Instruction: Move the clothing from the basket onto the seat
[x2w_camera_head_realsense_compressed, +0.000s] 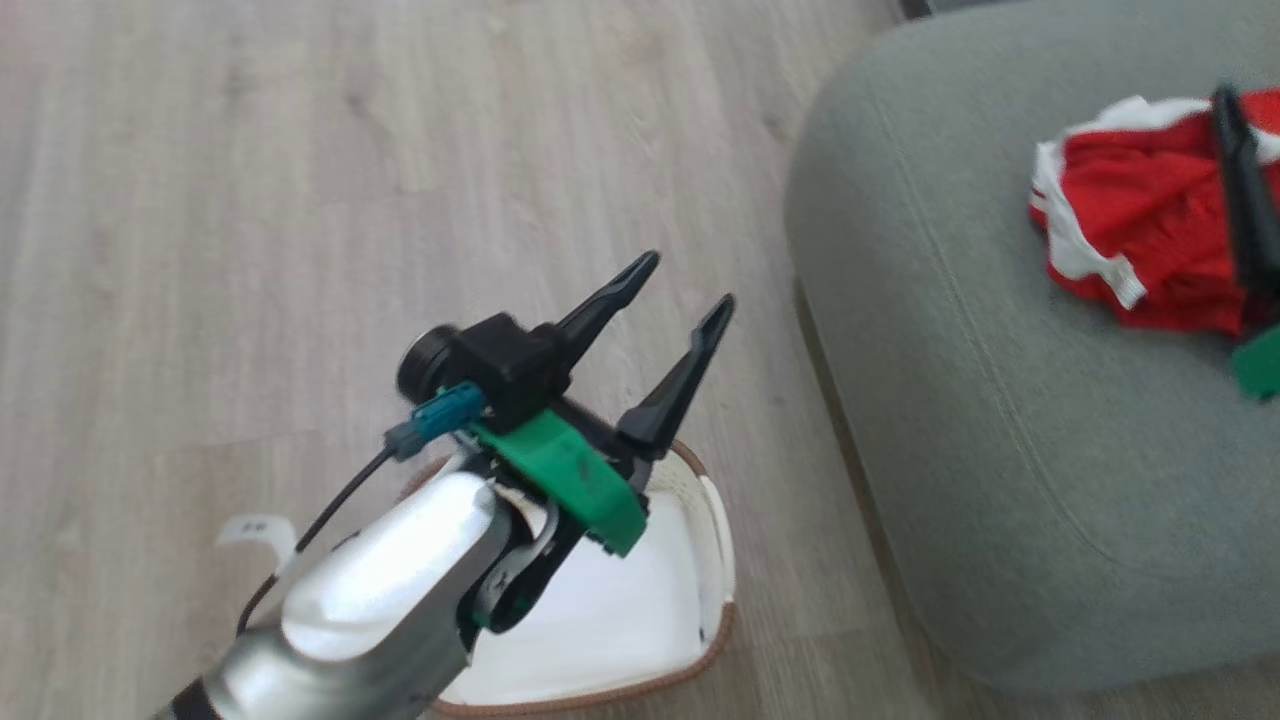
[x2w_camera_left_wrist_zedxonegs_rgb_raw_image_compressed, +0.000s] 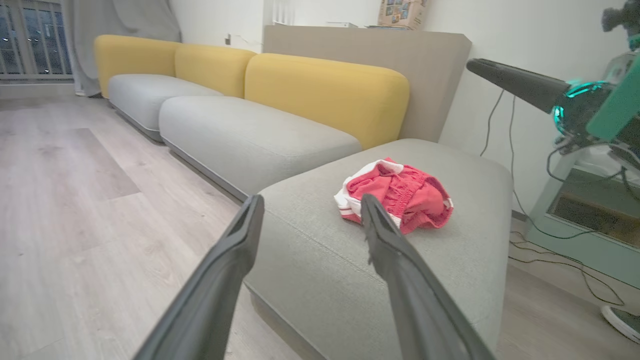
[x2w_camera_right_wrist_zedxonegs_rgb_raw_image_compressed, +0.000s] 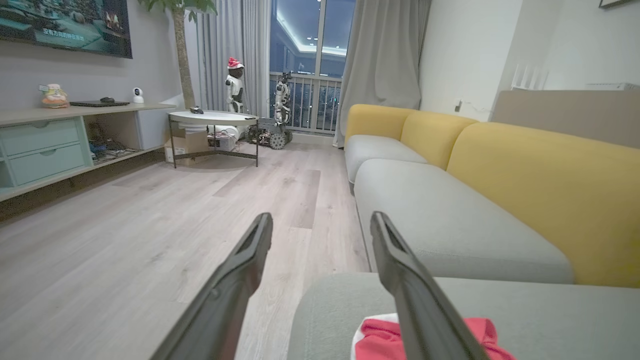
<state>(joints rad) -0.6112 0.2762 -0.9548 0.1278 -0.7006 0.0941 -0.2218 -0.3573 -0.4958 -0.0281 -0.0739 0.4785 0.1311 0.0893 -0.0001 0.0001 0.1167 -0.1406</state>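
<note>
I judged the step in hand to be the pull-away after a drop. The clothing (x2w_camera_head_realsense_compressed: 1130, 210) lay in a crumpled red-and-white heap on the seat (x2w_camera_head_realsense_compressed: 950, 400), well in from the cushion's edge. My right fingers (x2w_camera_right_wrist_zedxonegs_rgb_raw_image_compressed: 400, 280) were spread wide and empty well above it. To do this well, I reckoned they should stay clear of the heap while swinging away, so no fold or waistband caught on a tip and got dragged toward the edge.

My left fingers (x2w_camera_head_realsense_compressed: 610, 292) were also released, holding nothing, and they hung above the basket (x2w_camera_head_realsense_compressed: 718, 560) on the floor (x2w_camera_head_realsense_compressed: 300, 150). The part of the basket I could see held only its flat white lining. My own forearm hid the rest, so I could not tell whether another garment lay there. If one did, I would have gone down slowly and pinched red cloth alone, leaving the liner flat.

The seat fabric looked soft and grippy enough to hold the heap where it lay. The floor was pale wood plank, and the basket stood just beside the cushion's base. Further off were yellow backrests (x2w_camera_left_wrist_zedxonegs_rgb_raw_image_compressed: 325, 90), a round side table (x2w_camera_right_wrist_zedxonegs_rgb_raw_image_compressed: 212, 117), a low cabinet (x2w_camera_right_wrist_zedxonegs_rgb_raw_image_compressed: 45, 145), grey curtains (x2w_camera_right_wrist_zedxonegs_rgb_raw_image_compressed: 380, 65) at a dark window, and loose cables (x2w_camera_left_wrist_zedxonegs_rgb_raw_image_compressed: 550, 235) near the wall.
</note>
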